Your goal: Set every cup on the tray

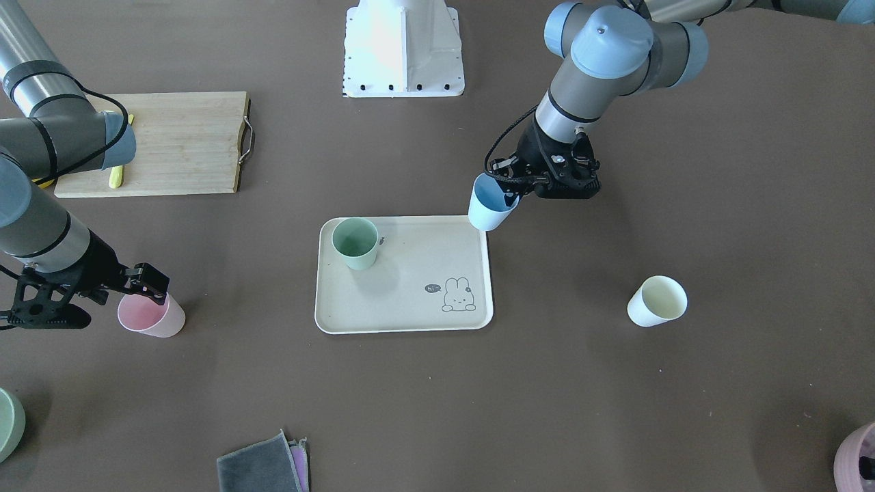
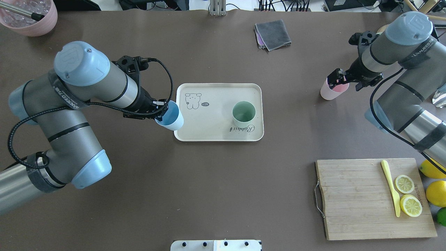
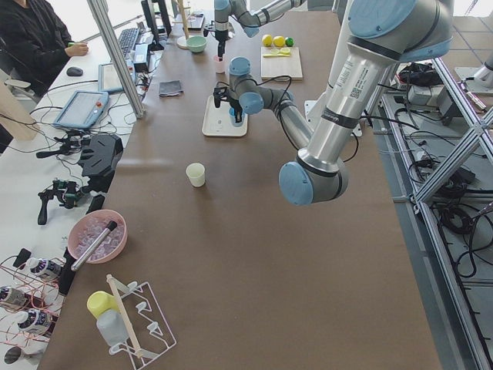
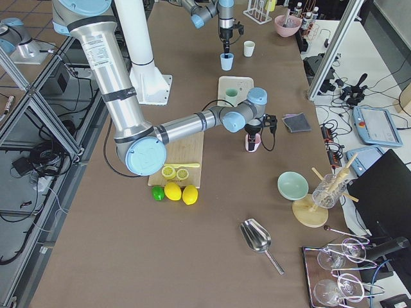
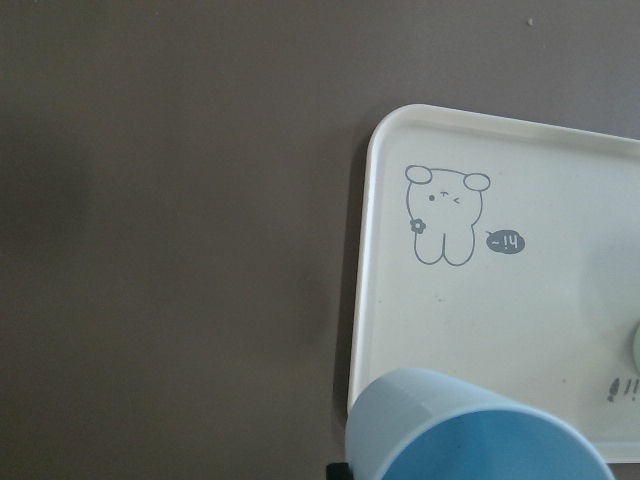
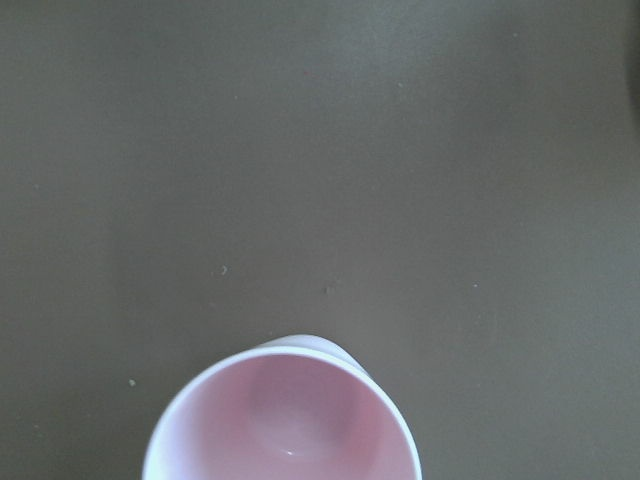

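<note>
The cream tray (image 1: 403,311) (image 2: 216,134) with the bunny drawing lies mid-table; a green cup (image 1: 355,242) (image 2: 243,113) stands upright on it. My left gripper (image 1: 509,193) (image 2: 161,111) is shut on the rim of a blue cup (image 1: 489,208) (image 2: 170,118), held tilted over the tray's edge; the cup (image 5: 470,430) and the tray (image 5: 400,320) show in the left wrist view. My right gripper (image 1: 152,290) (image 2: 339,82) is open at the rim of a pink cup (image 1: 152,316) (image 2: 331,91) (image 6: 285,420), low over the table, away from the tray. A cream cup (image 1: 657,301) stands alone on the table.
A wooden cutting board (image 1: 178,143) (image 2: 355,198) holds lemon slices and a yellow knife, with whole lemons (image 2: 435,191) beside it. A folded grey cloth (image 1: 263,468) (image 2: 273,33), a green bowl (image 1: 8,424) and a pink bowl (image 2: 31,17) sit along the far edge.
</note>
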### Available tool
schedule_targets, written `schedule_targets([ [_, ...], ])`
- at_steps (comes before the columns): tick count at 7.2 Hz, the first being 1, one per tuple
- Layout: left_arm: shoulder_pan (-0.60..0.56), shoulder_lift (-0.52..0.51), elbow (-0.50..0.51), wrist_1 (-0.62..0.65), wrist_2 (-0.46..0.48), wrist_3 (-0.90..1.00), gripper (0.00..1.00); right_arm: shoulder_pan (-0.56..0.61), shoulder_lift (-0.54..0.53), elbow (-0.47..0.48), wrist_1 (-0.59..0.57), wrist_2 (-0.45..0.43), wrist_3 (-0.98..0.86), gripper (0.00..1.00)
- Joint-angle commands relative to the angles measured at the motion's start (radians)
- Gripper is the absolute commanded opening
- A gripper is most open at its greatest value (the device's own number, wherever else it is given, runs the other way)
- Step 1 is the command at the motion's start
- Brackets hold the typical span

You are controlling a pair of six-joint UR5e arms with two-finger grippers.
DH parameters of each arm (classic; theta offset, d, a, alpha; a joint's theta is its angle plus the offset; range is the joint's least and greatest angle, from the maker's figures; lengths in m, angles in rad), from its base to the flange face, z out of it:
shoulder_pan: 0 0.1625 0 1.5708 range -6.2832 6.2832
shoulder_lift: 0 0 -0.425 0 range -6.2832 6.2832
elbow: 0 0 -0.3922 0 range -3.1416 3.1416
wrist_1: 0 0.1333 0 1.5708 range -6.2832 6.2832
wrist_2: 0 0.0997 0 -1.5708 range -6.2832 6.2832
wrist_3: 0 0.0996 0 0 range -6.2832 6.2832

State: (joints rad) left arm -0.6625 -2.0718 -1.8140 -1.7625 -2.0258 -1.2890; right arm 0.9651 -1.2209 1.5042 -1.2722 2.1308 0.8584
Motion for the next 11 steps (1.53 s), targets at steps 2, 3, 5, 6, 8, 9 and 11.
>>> schedule_targets([
  [2, 0.083, -0.046, 0.05, -0.003, 0.093, -0.038, 0.0, -0.011, -0.003, 0.001, 0.004, -0.015, 0.005, 0.7],
  [3, 0.083, -0.071, 0.085, -0.006, 0.095, -0.036, 0.0, -0.011, 0.0, 0.001, 0.004, -0.015, 0.007, 0.61],
  [5, 0.083, -0.102, 0.136, -0.017, 0.114, -0.035, 0.0, 0.001, 0.006, 0.002, 0.004, -0.012, 0.007, 0.0],
  [6, 0.083, -0.105, 0.142, -0.017, 0.115, -0.036, 0.0, 0.01, 0.008, 0.011, 0.004, -0.003, 0.007, 0.0],
  [8, 0.083, -0.105, 0.172, -0.032, 0.14, -0.033, 0.0, 0.029, 0.052, 0.014, -0.009, 0.027, 0.014, 0.0],
  [9, 0.092, -0.105, 0.197, -0.052, 0.176, -0.032, 0.0, 0.03, 0.072, 0.037, -0.009, 0.073, 0.057, 0.0],
  [11, 0.103, -0.114, 0.197, -0.058, 0.176, -0.03, 0.76, 0.026, 0.133, 0.042, -0.028, 0.078, 0.108, 0.0],
])
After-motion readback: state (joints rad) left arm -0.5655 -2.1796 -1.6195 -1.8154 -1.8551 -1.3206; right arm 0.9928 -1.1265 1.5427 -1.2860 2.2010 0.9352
